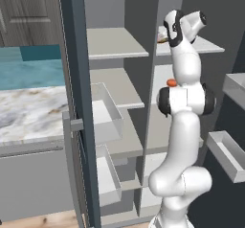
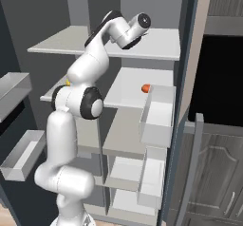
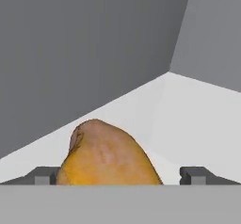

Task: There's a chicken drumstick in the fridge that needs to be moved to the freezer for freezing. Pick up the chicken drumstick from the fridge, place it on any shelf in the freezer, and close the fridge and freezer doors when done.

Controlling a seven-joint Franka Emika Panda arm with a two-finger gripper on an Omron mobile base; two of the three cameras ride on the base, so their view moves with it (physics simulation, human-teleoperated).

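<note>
Left base view, cabinet: both doors of the fridge-freezer stand open, the left compartment beside the right one, a dark divider between them.
Left base view, arm: the white arm rises from the lower right and reaches up to the top shelf of the right compartment, wrist bent inward over that shelf's front edge.
Left base view, drumstick: a sliver of brown-orange shows at the shelf's left edge, just beside the wrist; probably the chicken drumstick, mostly hidden by the arm.
Left base view, other item: a small orange-red fruit sits on the shelf below, partly hidden behind the elbow.
Left base view, door bins: grey bins hang on the open right-hand door, so the arm must work between door and shelves.

Right base view, arm: the wrist lies over the top shelf, hand pointing into the compartment.
Right base view, fruit: it rests well back from the front edge of the middle shelf, just beside a bin.

Hand view, drumstick: the drumstick lies on the white shelf floor, close to the camera, with the back corner of the compartment beyond it.
Hand view, gripper: the gripper is spread wide, one dark tip on each side of the meat; contact cannot be told.
Hand view, judgement: the fingers straddle the drumstick for a grasp; lifting has not begun.
</note>
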